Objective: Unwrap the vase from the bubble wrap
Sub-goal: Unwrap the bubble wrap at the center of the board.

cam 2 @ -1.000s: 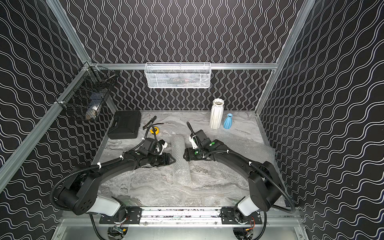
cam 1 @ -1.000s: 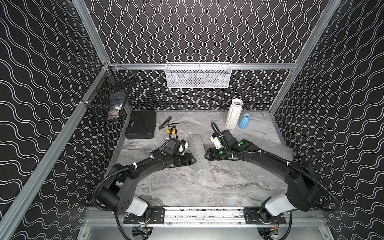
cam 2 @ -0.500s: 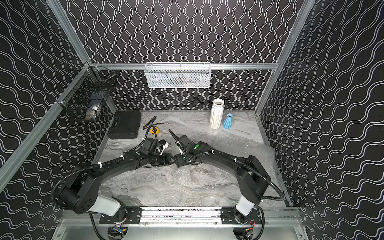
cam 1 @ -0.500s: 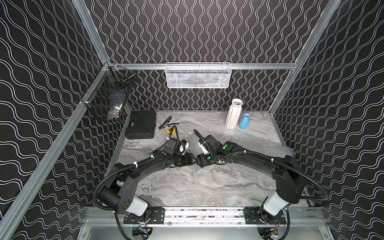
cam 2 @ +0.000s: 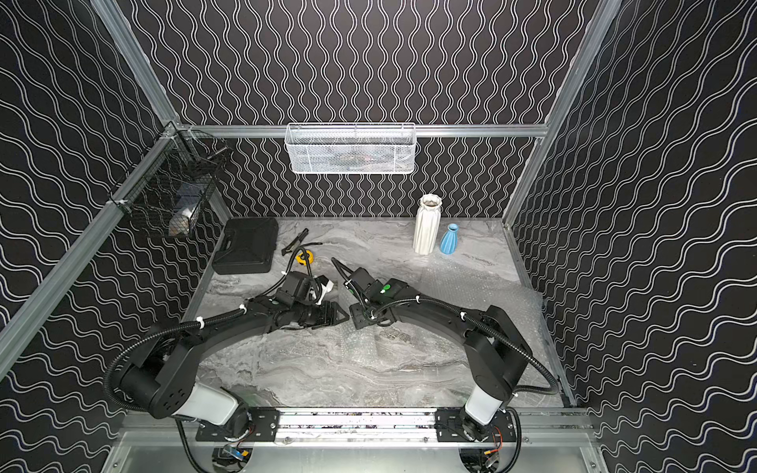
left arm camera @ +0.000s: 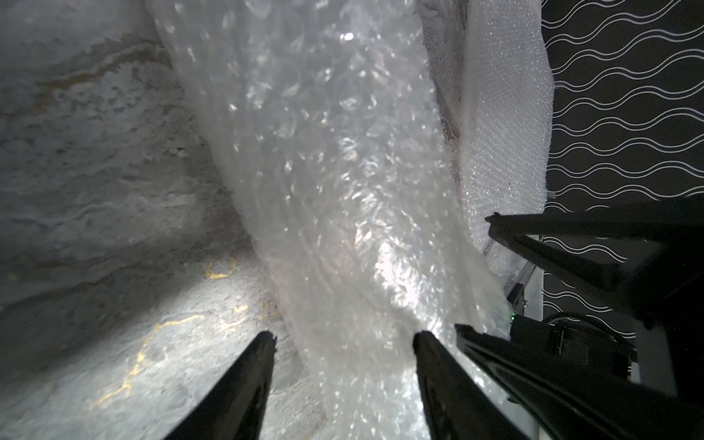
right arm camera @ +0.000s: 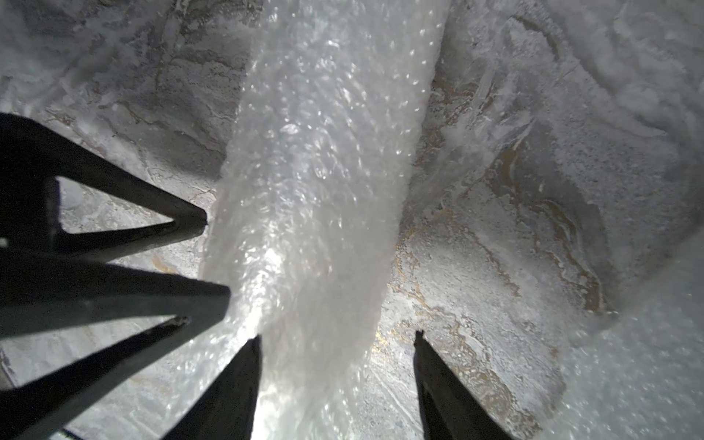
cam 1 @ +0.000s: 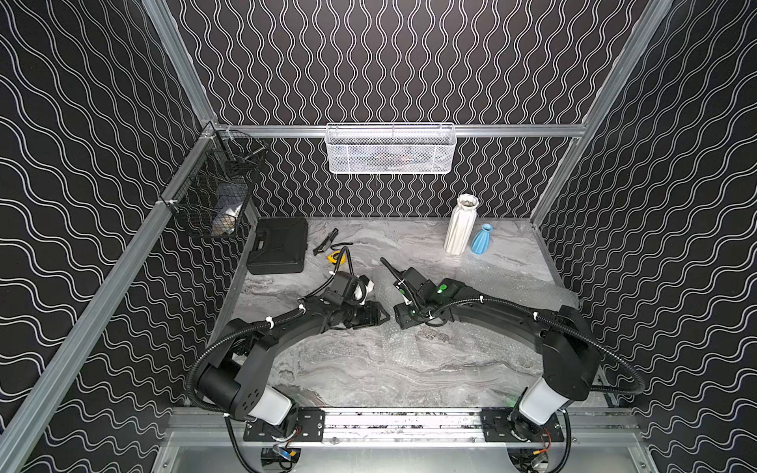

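Observation:
A long rolled tube of bubble wrap (left arm camera: 343,171) (right arm camera: 324,171) lies on the marble table, and what it holds is hidden. In both top views only a short bit of the bubble wrap (cam 1: 385,293) shows between the two arms. My left gripper (left arm camera: 344,335) (cam 1: 384,316) is open and straddles the tube; one finger touches it and the other stands clear. My right gripper (right arm camera: 337,336) (cam 1: 398,320) faces it tip to tip, also open around the tube, which rests against one finger. Two bare vases stand at the back right: a white ribbed one (cam 1: 461,227) and a small blue one (cam 1: 482,239).
A flat sheet of bubble wrap (cam 1: 512,282) covers the table's right side. A black case (cam 1: 278,245), a yellow tape measure (cam 1: 338,256) and a dark tool lie at the back left. A white mesh basket (cam 1: 389,149) and a black wire basket (cam 1: 213,196) hang on the walls.
My right arm has swung left until its gripper reached the tube opposite the left gripper, and its jaws have narrowed. The left gripper has barely moved.

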